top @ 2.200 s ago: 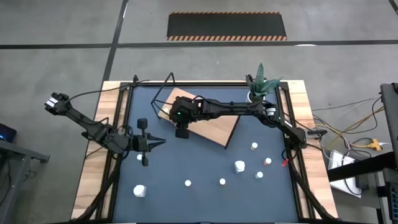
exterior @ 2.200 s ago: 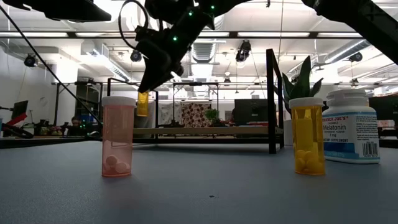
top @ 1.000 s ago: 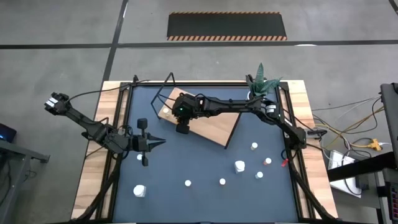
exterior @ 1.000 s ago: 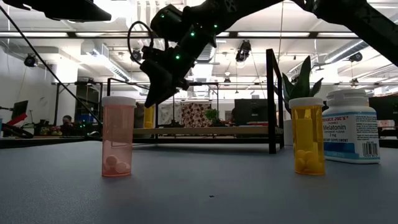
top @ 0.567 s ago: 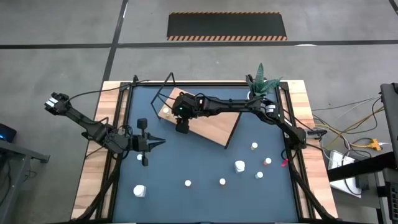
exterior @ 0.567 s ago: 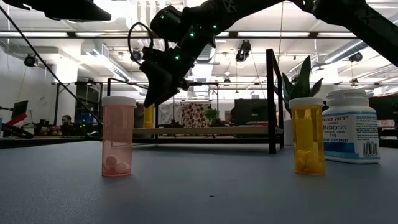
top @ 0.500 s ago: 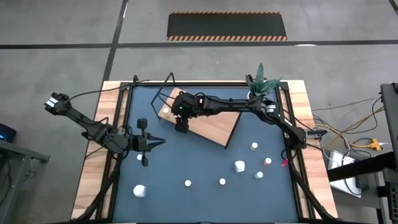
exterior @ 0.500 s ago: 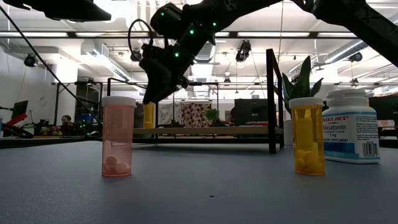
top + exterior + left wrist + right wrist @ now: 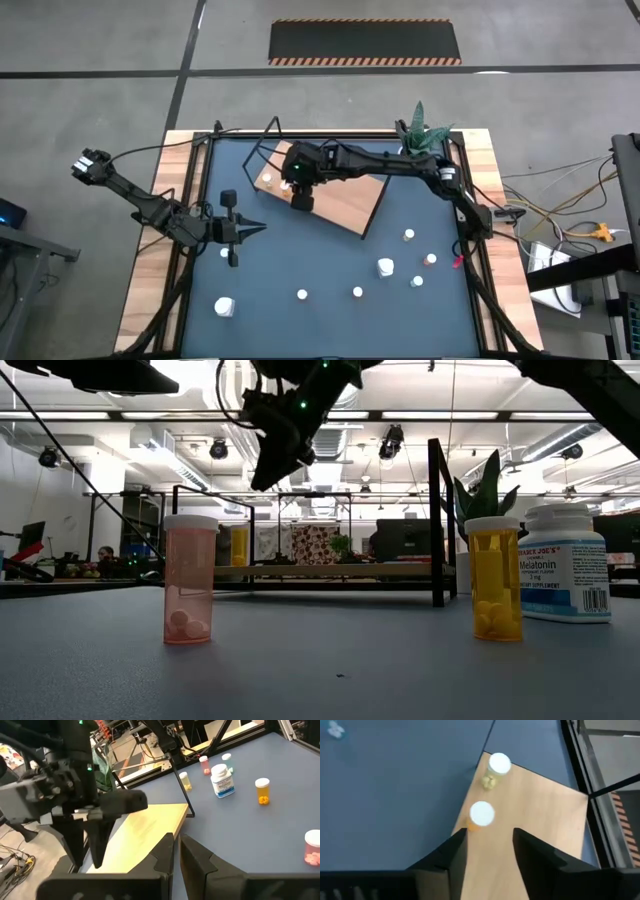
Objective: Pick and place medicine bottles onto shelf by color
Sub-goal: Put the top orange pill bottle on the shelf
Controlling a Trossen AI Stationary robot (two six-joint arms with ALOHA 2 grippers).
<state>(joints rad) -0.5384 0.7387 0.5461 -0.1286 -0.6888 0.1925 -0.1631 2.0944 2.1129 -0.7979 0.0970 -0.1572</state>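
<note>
So the right tool (image 9: pixel 300 199) is hanging above the shelf (image 9: pixel 340 205), over its corner nearest the left arm, fingers (image 9: pixel 532 857) spread apart and nothing between them. Right under it, in the right wrist view, two bottles stand on that corner of the shelf: an orange bottle (image 9: pixel 481 815) right at the edge and a yellowish bottle (image 9: pixel 496 767) just beside it, further along the same edge. Both are upright with white caps, not touching each other.

The left tool (image 9: pixel 235 230) sits off to the side of the shelf, high over the blue desk (image 9: pixel 320 270), fingers pinched together, holding nothing.

The rest of the bottles are still out on the desk, well away from the shelf. From the low view there's a pink bottle (image 9: pixel 190 579), another orange one (image 9: pixel 494 578), and a big white melatonin bottle (image 9: pixel 566 562) just beside that orange one. A potted plant (image 9: pixel 418 132) stands past the far corner of the shelf
</note>
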